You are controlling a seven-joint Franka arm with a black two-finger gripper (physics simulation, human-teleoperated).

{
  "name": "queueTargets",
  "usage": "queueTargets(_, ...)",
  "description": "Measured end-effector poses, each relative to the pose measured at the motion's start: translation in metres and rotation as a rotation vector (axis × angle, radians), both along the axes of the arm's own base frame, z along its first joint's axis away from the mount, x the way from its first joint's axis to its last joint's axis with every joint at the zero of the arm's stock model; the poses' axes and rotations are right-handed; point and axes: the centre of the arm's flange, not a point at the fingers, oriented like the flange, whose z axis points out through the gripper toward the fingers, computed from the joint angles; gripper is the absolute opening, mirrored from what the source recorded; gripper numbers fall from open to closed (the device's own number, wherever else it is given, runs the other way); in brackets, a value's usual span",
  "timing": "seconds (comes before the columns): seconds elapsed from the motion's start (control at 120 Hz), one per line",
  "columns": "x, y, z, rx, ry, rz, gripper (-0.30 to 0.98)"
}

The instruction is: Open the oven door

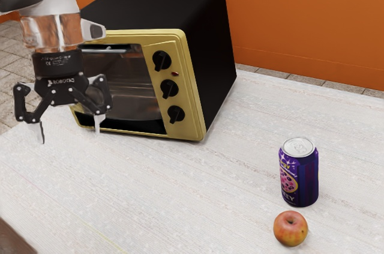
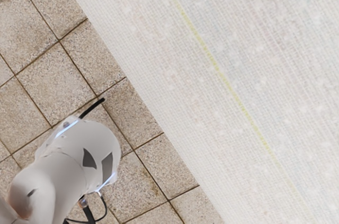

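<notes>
"ROBOTIQ" on blk mount [image 1: 55, 90]; pt. "EY" on can [image 1: 307, 177].

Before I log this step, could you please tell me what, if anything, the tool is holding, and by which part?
Nothing is held: the tool is open, with empty space between its fingers.

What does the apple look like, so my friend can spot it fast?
Find the black oven with the gold front on the white table. Away from it stands a purple can, and the apple sits beside that. It's round, red and yellowish; the can is taller, silver-topped.
</notes>
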Motion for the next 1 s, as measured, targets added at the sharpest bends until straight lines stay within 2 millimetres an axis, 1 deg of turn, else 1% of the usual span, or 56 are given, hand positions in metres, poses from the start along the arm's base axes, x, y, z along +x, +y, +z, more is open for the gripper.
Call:
queueTargets(0.1,0.018,-0.001,0.005,0.077,-0.111,0.226,0.69)
queueTargets(0.2,0.027,-0.004,0.012,0.124,-0.179,0.418,0.69)
queueTargets(0.25,0.026,-0.008,0.020,0.143,-0.210,0.498,0.69)
queueTargets(0.275,0.023,-0.006,0.026,0.151,-0.227,0.545,0.69)
queueTargets(0.333,0.020,0.020,0.034,0.169,-0.250,0.689,0.69)
queueTargets(0.383,0.018,0.054,0.046,0.186,-0.278,0.828,0.69)
queueTargets(0.417,0.021,0.076,0.051,0.198,-0.291,0.911,0.69)
queueTargets(0.5,0.028,0.119,0.051,0.224,-0.324,1.054,0.69)
queueTargets(0.55,0.033,0.144,0.047,0.234,-0.349,1.109,0.69)
queueTargets(0.592,0.039,0.160,0.043,0.242,-0.368,1.141,0.69)
queueTargets(0.708,0.056,0.196,0.028,0.259,-0.434,1.168,0.69)
queueTargets(0.858,0.074,0.236,0.018,0.266,-0.557,1.142,0.69)
queueTargets(0.933,0.079,0.246,0.017,0.267,-0.608,1.115,0.69)
queueTargets(1.0,0.085,0.243,0.019,0.261,-0.648,1.075,0.69)
